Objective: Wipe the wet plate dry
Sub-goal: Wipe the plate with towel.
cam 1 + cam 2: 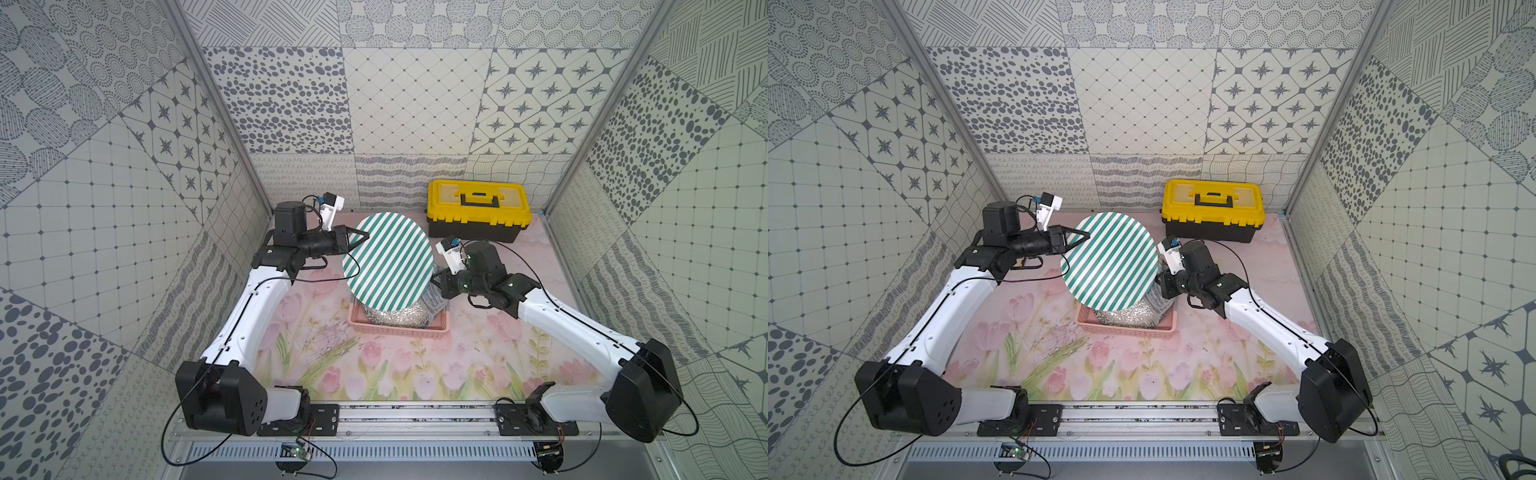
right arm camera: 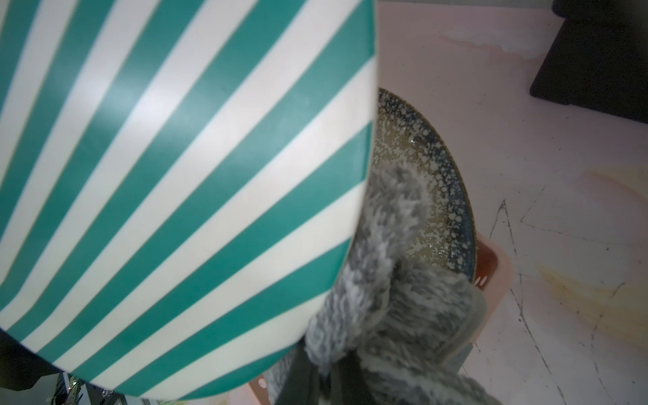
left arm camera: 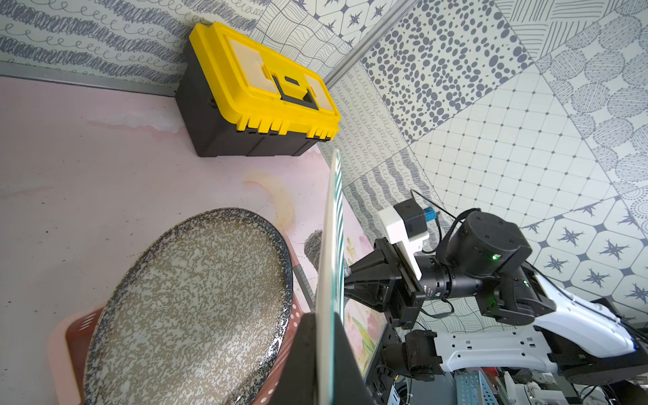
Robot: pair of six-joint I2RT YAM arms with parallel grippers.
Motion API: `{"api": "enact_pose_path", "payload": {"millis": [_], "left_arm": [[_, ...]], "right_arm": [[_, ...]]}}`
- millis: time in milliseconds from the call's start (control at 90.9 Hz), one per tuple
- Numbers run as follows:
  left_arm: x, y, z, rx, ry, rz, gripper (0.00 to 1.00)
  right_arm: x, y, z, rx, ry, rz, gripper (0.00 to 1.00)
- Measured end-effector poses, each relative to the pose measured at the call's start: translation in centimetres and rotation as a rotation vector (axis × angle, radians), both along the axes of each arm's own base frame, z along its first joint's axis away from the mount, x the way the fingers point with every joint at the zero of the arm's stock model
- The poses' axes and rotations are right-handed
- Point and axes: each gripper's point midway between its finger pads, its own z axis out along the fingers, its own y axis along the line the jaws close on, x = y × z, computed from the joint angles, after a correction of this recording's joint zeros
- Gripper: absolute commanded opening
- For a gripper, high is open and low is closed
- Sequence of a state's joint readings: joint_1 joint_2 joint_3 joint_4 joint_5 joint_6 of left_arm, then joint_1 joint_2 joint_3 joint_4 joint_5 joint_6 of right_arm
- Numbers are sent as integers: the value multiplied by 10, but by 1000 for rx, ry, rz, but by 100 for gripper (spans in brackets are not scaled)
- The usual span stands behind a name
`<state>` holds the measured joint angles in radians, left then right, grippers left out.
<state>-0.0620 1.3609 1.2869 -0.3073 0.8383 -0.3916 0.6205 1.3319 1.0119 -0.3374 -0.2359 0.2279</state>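
Observation:
A green-and-white striped plate [image 1: 388,259] [image 1: 1111,262] hangs tilted over a pink basket. My left gripper [image 1: 358,237] [image 1: 1080,237] [image 3: 324,328] is shut on its far-left rim, one finger on each face; in the left wrist view the plate [image 3: 331,245] shows edge-on. My right gripper [image 1: 436,283] [image 1: 1158,283] [image 2: 315,378] is shut on a grey fluffy cloth [image 2: 403,308] [image 1: 436,303]. The cloth lies against the plate's [image 2: 175,175] right edge, partly behind it. The right fingertips are mostly hidden by the cloth.
A speckled plate [image 3: 189,308] [image 1: 395,318] [image 2: 438,196] leans in the pink basket [image 1: 399,330] [image 1: 1125,328] under the striped plate. A yellow-and-black toolbox [image 1: 478,208] [image 1: 1212,208] [image 3: 259,94] stands at the back right against the wall. Patterned walls close in three sides.

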Motion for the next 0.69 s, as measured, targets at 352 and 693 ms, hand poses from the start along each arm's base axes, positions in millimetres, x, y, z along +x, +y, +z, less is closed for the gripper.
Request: {"api": "enact_pose_path", "payload": {"millis": [352, 693], "left_arm": [[10, 4, 4, -7, -17, 53, 0], [14, 6, 4, -11, -16, 74, 0]], "right_arm": [[-25, 25, -13, -47, 16, 73, 0], [-48, 51, -18, -83, -14, 147, 0]]}}
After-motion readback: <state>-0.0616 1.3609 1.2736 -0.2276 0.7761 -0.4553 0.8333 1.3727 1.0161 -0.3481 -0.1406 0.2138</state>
